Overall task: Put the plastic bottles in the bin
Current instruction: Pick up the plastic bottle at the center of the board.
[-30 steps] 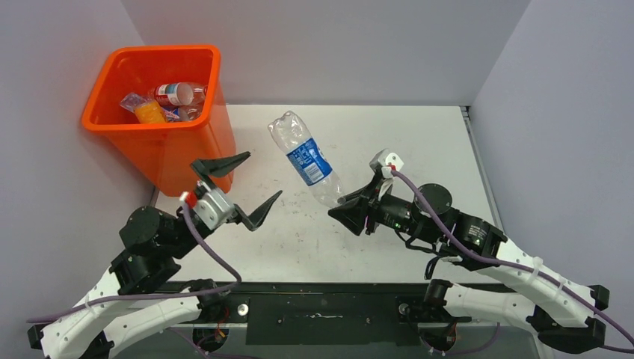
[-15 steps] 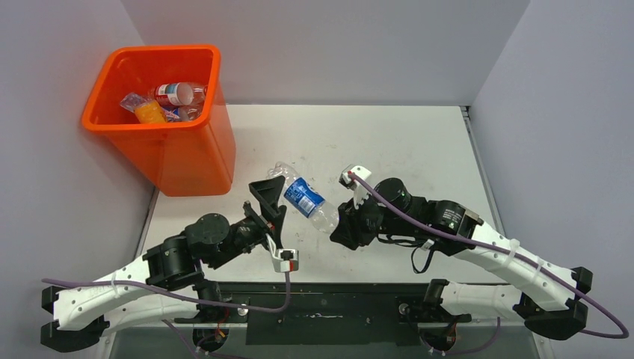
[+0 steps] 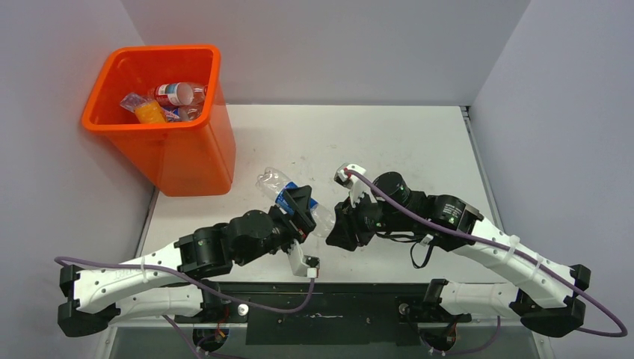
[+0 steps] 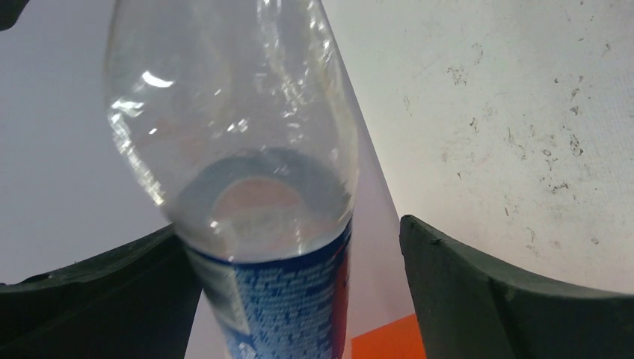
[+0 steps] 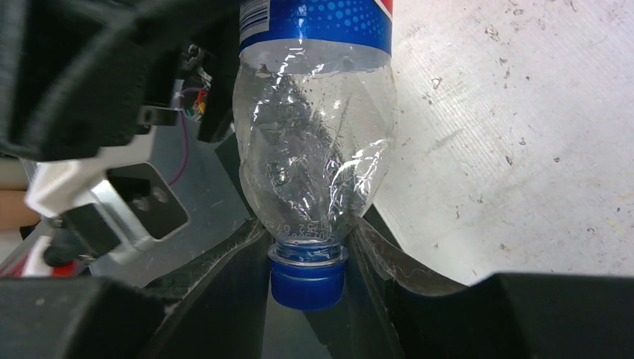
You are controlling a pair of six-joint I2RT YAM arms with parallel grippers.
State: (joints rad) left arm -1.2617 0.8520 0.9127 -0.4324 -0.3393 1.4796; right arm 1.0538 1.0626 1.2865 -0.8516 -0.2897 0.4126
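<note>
A clear plastic bottle [image 3: 274,183] with a blue label and blue cap hangs above the table between my two arms. My right gripper [image 3: 335,223] is shut on its neck, just above the cap [image 5: 307,278]; the bottle [image 5: 314,149] points away from it. My left gripper [image 3: 300,208] is open around the labelled middle of the bottle [image 4: 239,149]. Its left finger is against the bottle and its right finger [image 4: 478,292] stands apart. The orange bin [image 3: 149,51] stands at the far left with several bottles [image 3: 176,93] inside.
White table [image 3: 389,142] with grey walls on three sides. The bin's front wall [image 3: 187,161] is just beyond the left arm's elbow. A corner of the orange bin [image 4: 385,340] shows in the left wrist view.
The left arm turned its gripper and lowered it to the bottle, and its open fingers now straddle the label. The right arm brought the bottle lower, still holding it.
</note>
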